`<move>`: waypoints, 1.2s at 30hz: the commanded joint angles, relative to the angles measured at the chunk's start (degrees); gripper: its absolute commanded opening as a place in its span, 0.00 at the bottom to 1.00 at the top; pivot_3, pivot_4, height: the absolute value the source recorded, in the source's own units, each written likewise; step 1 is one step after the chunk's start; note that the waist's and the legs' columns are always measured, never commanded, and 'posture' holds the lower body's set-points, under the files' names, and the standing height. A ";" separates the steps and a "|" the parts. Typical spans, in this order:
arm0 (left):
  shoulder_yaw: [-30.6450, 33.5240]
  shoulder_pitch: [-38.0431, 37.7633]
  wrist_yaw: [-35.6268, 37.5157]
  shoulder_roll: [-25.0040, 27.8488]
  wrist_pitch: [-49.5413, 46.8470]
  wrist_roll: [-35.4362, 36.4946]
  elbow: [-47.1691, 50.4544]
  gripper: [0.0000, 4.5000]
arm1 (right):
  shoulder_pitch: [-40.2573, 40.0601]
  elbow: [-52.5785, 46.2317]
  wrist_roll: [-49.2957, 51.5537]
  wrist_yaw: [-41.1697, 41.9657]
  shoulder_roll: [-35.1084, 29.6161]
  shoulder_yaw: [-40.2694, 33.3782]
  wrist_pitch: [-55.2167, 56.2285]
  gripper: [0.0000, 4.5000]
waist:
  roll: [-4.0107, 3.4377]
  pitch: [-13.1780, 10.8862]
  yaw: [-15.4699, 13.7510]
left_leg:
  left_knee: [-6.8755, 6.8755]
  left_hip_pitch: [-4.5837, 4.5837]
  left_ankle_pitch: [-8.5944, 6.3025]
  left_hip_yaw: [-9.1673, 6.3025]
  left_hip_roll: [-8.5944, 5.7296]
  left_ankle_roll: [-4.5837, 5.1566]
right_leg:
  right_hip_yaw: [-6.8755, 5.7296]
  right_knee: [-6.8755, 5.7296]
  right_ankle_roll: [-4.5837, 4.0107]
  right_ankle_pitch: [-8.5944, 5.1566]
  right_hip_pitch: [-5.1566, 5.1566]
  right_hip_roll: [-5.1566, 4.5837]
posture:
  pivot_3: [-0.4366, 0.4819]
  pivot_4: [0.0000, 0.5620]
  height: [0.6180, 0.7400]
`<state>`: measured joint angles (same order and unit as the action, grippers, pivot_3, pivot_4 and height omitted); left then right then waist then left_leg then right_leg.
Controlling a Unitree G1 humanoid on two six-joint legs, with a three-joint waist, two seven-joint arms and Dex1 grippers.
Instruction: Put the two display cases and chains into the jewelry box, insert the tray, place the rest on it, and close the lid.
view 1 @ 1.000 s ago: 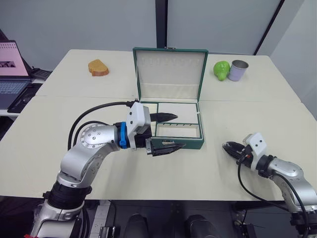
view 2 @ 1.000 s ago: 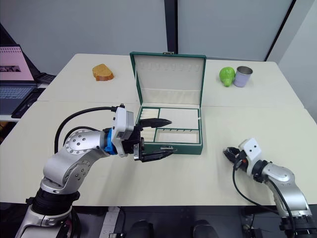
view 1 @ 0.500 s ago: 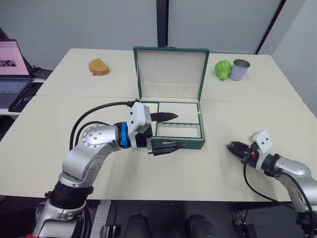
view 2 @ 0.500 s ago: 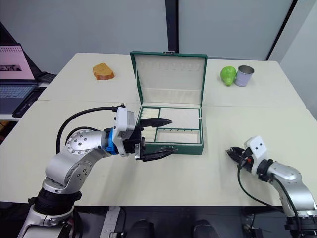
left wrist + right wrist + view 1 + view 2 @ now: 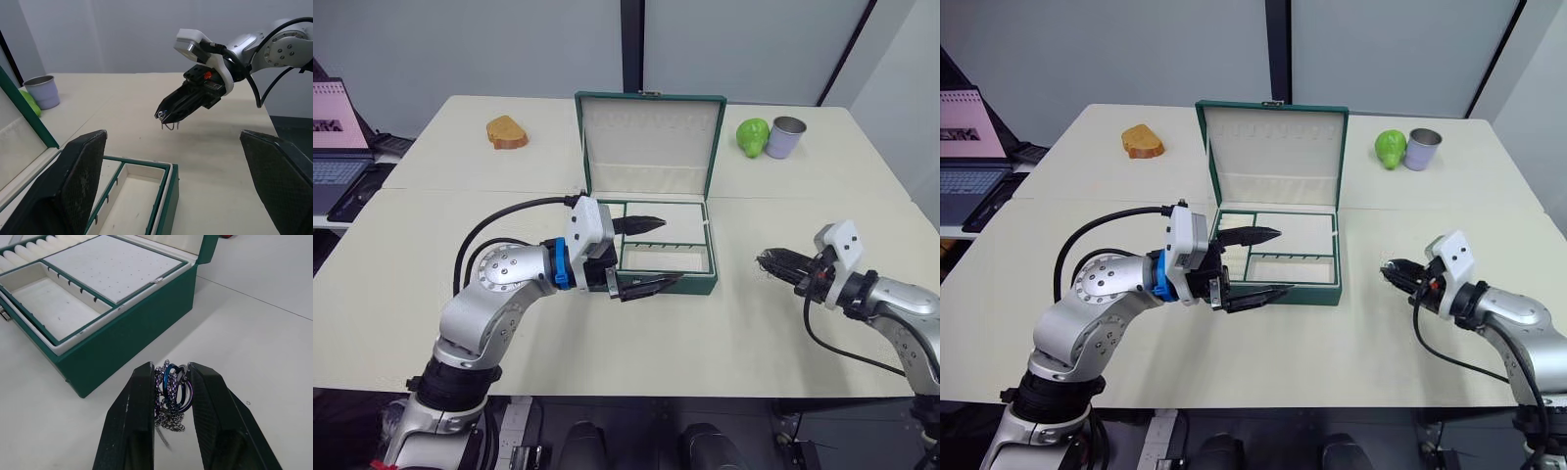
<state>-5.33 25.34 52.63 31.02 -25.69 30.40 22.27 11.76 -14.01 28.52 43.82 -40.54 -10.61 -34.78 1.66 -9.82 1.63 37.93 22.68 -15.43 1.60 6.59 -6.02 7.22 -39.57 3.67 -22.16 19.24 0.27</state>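
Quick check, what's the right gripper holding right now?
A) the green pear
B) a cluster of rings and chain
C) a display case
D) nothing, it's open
B: the right wrist view shows the right gripper shut on a cluster of rings and chain, off the table to the right of the jewelry box, where the tray is already seated.

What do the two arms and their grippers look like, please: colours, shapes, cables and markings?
Both arms are silver-grey metal with rounded joint housings and loose black cables. The left arm has a blue ring before a white boxy wrist block. Its left gripper has two black tapered fingers. The right gripper has the same black fingers under a white wrist block, with a small red-orange spot on its black body.
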 commanded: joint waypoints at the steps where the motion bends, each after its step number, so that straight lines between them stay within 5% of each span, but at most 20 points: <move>1: 2.78 -1.38 -2.02 0.11 0.23 0.92 2.66 1.00 | 4.57 -3.52 2.98 -0.28 -0.44 -0.93 -2.30 0.17 | -0.03 -0.02 0.21 | 0.00 0.01 0.00 0.00 0.00 0.00 | 0.00 0.00 0.00 0.00 0.03 0.00 | 0.48 0.27 1.00; 18: 19.90 -22.47 -15.98 1.82 -3.00 3.50 16.02 1.00 | 31.43 9.50 1.20 5.23 8.84 13.23 -4.10 0.17 | -0.06 -0.07 0.09 | -0.02 0.08 0.00 -0.01 0.04 0.00 | -0.04 0.00 0.00 0.00 0.15 -0.06 | 0.48 0.27 1.00; 36: 22.71 -33.11 -20.96 2.65 -4.61 9.36 24.60 1.00 | 31.18 17.37 -5.48 12.03 14.45 21.29 2.07 0.17 | -0.10 -0.10 0.32 | -0.06 0.11 0.00 0.01 0.03 0.00 | -0.05 -0.05 -0.01 0.00 0.28 -0.09 | 0.48 0.27 1.00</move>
<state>17.70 -8.24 31.94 33.09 -30.99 39.41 45.14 43.42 4.74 23.38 55.15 -26.24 10.66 -33.98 1.56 -9.92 1.95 37.88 22.79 -15.43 1.60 6.62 -6.02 7.17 -39.62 3.67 -22.15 19.52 0.18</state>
